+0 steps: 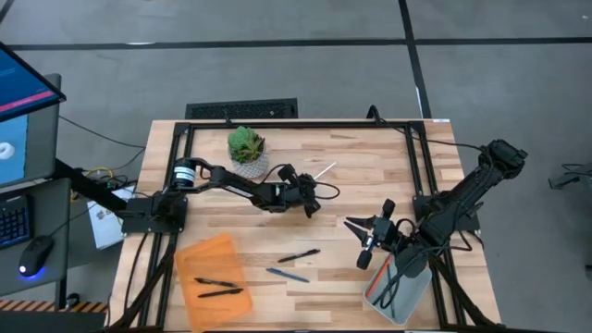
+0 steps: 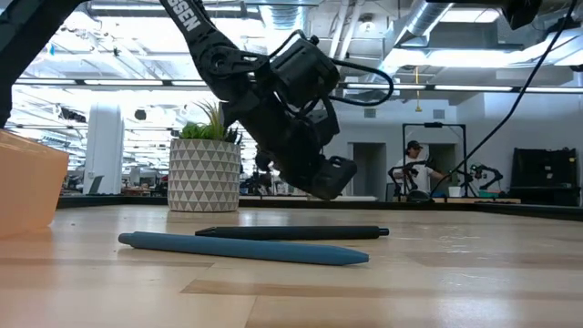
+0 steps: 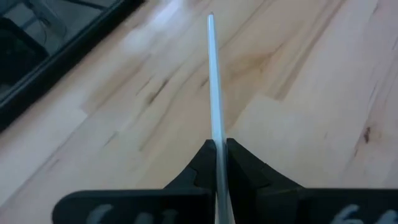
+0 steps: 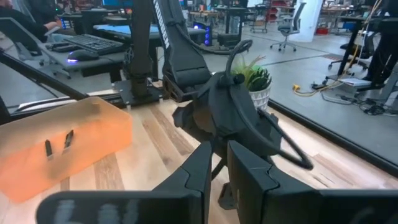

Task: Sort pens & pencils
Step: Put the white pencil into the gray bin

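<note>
The wooden table [image 1: 370, 176] carries an orange tray [image 1: 211, 268] at its near left, with two black pens [image 1: 215, 287] inside. The left gripper [image 1: 310, 196] sits mid-table, its fingers [image 3: 245, 171] clamped on a pale pencil [image 3: 213, 87] that sticks straight out between them. The right gripper [image 1: 367, 242] hovers near right, fingers slightly apart, empty. Just right of the tray lie a black pen [image 2: 291, 233] and a blue pen [image 2: 241, 248].

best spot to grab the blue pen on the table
Grip the blue pen across its barrel near the middle, coming straight down from above. It lies flat on the bare wood, apart from the black pen beside it, so fingers set across its width have room on both sides.
</note>
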Tool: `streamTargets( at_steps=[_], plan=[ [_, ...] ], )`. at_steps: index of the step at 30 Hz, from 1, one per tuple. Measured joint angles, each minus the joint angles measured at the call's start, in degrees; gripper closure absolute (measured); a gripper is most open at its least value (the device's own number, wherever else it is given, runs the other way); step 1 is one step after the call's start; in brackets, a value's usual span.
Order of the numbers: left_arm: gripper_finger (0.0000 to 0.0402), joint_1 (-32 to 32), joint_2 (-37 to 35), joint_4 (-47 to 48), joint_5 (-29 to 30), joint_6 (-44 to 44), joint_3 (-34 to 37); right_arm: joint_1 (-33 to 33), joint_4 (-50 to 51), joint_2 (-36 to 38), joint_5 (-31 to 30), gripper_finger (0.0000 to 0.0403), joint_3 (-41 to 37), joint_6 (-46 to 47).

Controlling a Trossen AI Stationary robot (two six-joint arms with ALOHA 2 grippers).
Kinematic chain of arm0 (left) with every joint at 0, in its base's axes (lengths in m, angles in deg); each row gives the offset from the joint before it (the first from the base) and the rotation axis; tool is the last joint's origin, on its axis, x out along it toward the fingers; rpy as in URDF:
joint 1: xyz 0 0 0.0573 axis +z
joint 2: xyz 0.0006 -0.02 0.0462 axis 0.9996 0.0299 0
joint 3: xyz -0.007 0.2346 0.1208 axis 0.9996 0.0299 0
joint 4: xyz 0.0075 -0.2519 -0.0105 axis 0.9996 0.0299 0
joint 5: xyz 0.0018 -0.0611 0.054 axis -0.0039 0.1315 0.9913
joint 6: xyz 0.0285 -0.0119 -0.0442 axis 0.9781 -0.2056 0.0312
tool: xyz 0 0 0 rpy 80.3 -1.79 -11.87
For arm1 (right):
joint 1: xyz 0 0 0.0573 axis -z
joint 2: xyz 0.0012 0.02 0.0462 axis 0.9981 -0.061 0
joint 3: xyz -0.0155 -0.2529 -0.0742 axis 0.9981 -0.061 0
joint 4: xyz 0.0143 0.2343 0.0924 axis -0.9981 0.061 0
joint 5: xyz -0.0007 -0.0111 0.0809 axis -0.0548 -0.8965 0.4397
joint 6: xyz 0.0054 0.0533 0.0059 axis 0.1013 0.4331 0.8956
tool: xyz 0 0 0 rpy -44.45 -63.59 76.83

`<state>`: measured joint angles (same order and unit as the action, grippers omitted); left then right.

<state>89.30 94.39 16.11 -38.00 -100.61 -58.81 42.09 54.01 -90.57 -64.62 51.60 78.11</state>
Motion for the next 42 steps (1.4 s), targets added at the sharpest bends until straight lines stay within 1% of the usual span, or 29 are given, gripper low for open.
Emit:
streamTargets(
  at_steps=[9, 17, 20, 22, 24, 27, 30, 36, 42],
  plan=[
    [0.04, 0.25, -2.07, -0.97, 0.77, 2.24, -0.03, -0.23, 0.02, 0.0, -0.17, 0.0327, 0.0, -0.09],
    [0.04, 0.37, -9.72, -0.42, 2.7, 6.47, -0.07, -0.23, 0.02, 0.0, -0.15, 0.0327, 0.0, -0.09],
    [0.04, 0.27, -13.22, 1.09, 3.0, 7.2, -0.11, -0.47, 0.08, 0.0, -0.16, 0.0327, 0.0, -0.1],
    [0.04, 0.03, -15.56, 3.92, 2.92, 7.41, -0.09, -0.96, 0.11, 0.0, -0.17, 0.0327, 0.0, -0.41],
    [0.04, -0.24, -17.54, 6.38, 1.23, 7.36, -0.09, -1.65, 0.05, 0.0, -0.16, 0.0327, -0.01, -0.93],
    [0.04, -0.72, -20.74, 12.04, -3.41, 7.28, -0.07, -2.63, 0.02, 0.0, -0.69, 0.0327, 0.0, -1.0],
    [0.04, -1.71, -23.74, 18.28, -7.56, 6.3, -0.09, -3.66, 0.0, 0.02, -2.58, 0.0327, 0.0, -1.01],
    [0.04, -4.74, -30.8, 28.5, -11.09, 4.75, -0.12, -4.98, 0.03, 0.02, -3.24, 0.0327, 0.0, -1.01],
    [0.0399, -9.59, -39.5, 42.12, -20.09, 0.3, -0.09, -5.89, 0.18, 0.02, -3.21, 0.0327, 0.0, 1.24]
  ],
)
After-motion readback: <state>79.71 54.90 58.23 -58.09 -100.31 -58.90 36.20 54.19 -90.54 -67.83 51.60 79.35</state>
